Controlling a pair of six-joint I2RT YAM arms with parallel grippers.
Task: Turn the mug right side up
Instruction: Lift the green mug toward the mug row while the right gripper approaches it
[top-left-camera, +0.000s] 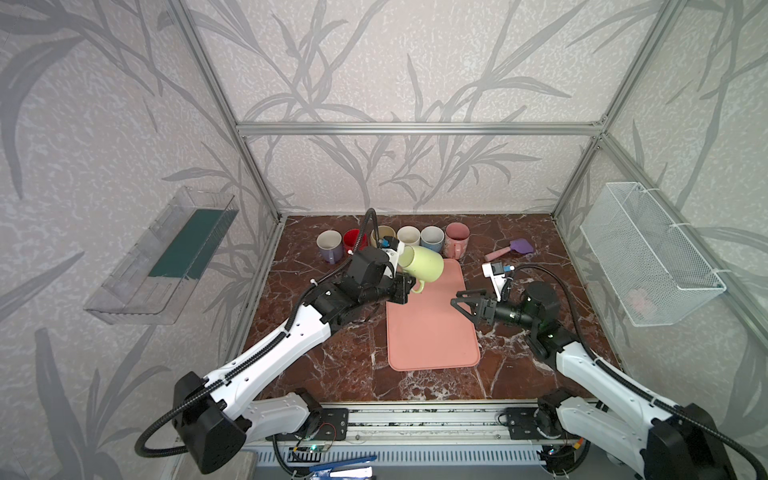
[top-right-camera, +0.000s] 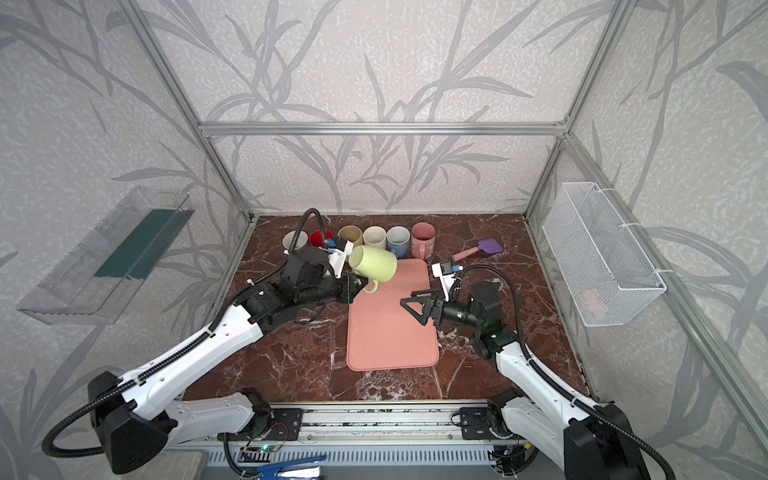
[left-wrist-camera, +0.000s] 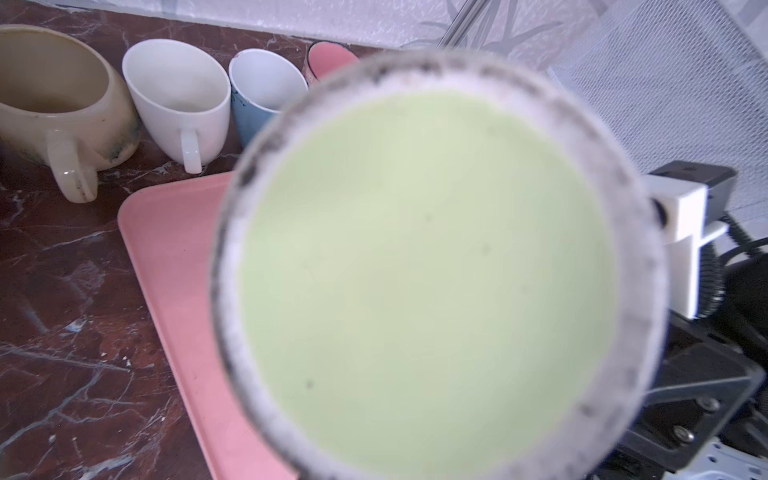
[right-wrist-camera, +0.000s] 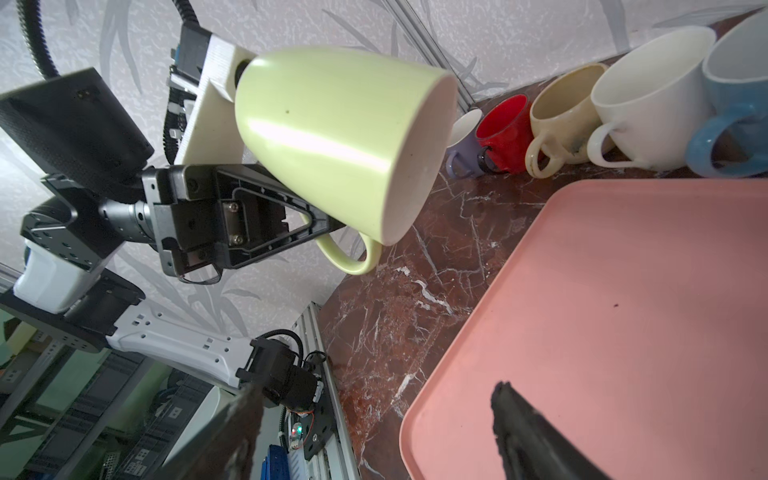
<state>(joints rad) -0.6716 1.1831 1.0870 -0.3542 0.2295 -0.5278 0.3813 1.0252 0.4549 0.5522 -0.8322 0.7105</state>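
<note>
Right wrist view: left pincer (right-wrist-camera: 330, 228) clamps the looped handle (right-wrist-camera: 355, 264) of a glossy pale-green mug (right-wrist-camera: 340, 137), tipped sideways in the air by the smooth pink mat (right-wrist-camera: 623, 311); right pincer (top-left-camera: 457, 302) gapes wide at the mat's edge

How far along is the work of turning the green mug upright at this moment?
Done: the left gripper is shut on the handle of the green mug, held in the air near the pink mat. In hand: the mug lies tilted, its mouth sideways and slightly down. Left: turn the mouth up, set it down, release. The right gripper is open, empty.
</note>
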